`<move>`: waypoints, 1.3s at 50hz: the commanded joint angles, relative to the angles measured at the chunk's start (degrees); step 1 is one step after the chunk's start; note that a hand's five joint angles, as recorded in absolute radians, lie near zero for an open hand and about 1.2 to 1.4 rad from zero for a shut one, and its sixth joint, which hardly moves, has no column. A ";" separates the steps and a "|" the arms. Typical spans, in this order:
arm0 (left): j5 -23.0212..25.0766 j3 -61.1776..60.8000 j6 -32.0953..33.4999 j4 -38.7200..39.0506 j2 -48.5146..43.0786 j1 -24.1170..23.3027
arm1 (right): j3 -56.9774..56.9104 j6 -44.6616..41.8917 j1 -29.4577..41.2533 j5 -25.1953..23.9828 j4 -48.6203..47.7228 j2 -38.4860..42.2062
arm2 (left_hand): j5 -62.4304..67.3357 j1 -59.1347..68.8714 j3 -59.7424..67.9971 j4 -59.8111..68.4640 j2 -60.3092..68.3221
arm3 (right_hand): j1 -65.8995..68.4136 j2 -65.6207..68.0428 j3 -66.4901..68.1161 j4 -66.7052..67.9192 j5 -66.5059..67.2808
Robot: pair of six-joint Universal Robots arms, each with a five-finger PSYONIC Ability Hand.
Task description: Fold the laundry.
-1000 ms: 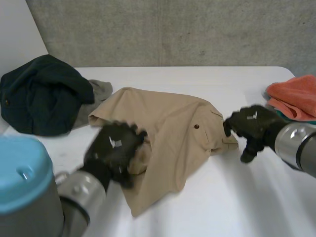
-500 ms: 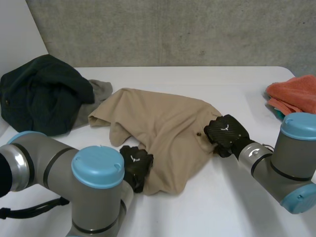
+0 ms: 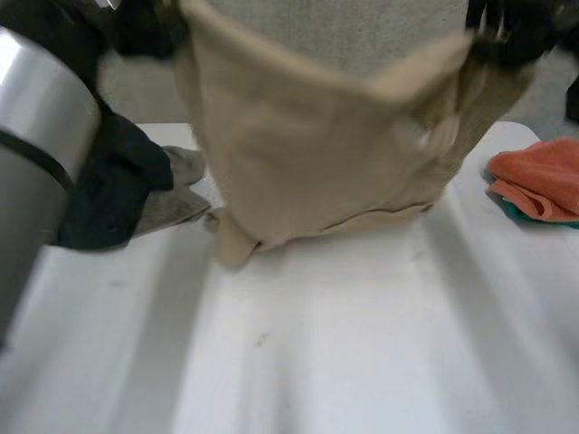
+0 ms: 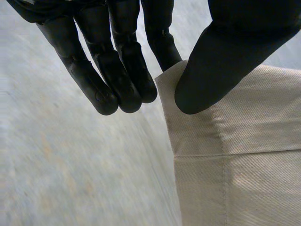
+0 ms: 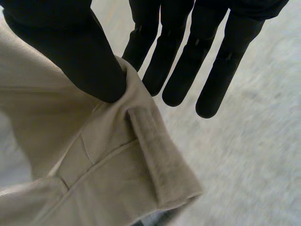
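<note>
A tan garment [image 3: 308, 154] hangs spread between my two raised hands, its lower edge trailing on the white table [image 3: 344, 353]. My left hand [image 3: 145, 27] is high on the left; its thumb [image 4: 221, 61] pinches an upper hemmed corner of the tan cloth [image 4: 235, 165] against a finger, the other fingers straight beside it. My right hand [image 3: 507, 32] is high on the right; its thumb [image 5: 70, 52] pinches the tan waistband [image 5: 94, 160] by a belt loop [image 5: 155, 160] against a finger.
A dark green garment [image 3: 113, 181] and a grey cloth [image 3: 176, 203] lie at the back left, partly behind my left arm [image 3: 36, 154]. An orange cloth [image 3: 538, 176] over a teal one [image 3: 516, 210] sits at the right edge.
Both hands closed on the tan garment where it lay on the table and raised it; it now hangs between them, only its lower edge on the table.
</note>
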 commanded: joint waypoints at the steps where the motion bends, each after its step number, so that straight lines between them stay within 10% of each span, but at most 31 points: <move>1: -1.21 11.88 -4.16 -1.55 -1.92 2.65 | -11.82 7.26 0.47 1.82 -1.10 4.31 | 14.06 13.42 12.11 11.44 11.46 | 17.69 12.75 11.99 11.75 13.05; 21: -1.74 35.52 -2.05 9.09 -43.74 9.07 | -12.36 2.79 7.68 16.41 -22.09 32.08 | 14.06 13.42 12.11 11.44 11.46 | 17.69 12.75 11.99 11.75 13.05; 23: 0.02 38.34 -3.63 9.53 -48.93 9.77 | -11.57 2.61 8.64 17.39 -27.63 34.28 | -23.76 -24.41 -25.71 -26.38 -26.36 | -45.64 -50.58 -51.34 -51.58 -50.28; 26: 0.55 40.36 -5.82 8.22 -51.67 10.47 | -10.78 1.82 10.14 16.08 -26.26 35.69 | -55.94 -56.58 -57.89 -58.56 -58.54 | -52.31 -57.25 -58.01 -58.25 -56.95; 35: -3.67 29.23 -5.48 5.05 -42.37 11.09 | -6.30 -5.73 8.30 14.58 -6.40 29.37 | -55.94 -56.58 -57.89 -58.56 -58.54 | -52.31 -57.25 -58.01 -58.25 -56.95; 45: 2.04 -2.58 -1.61 2.77 -23.82 5.21 | 9.95 -25.42 2.41 11.77 15.76 17.95 | -48.54 -49.19 -50.49 -51.16 -51.14 | -38.54 -43.48 -44.24 -44.48 -43.18; 55: 4.95 -22.81 -1.61 0.57 -19.50 -1.38 | 30.42 -35.44 -5.67 -4.82 12.18 11.26 | 3.94 3.29 1.99 1.32 1.34 | -5.24 -10.19 -10.94 -11.18 -9.89; 65: 5.39 -22.39 -2.58 0.30 -27.50 -3.32 | 36.86 -34.75 -6.91 -10.04 0.22 13.63 | -1.21 -1.86 -3.16 -3.83 -3.81 | -5.68 -10.62 -11.38 -11.62 -10.32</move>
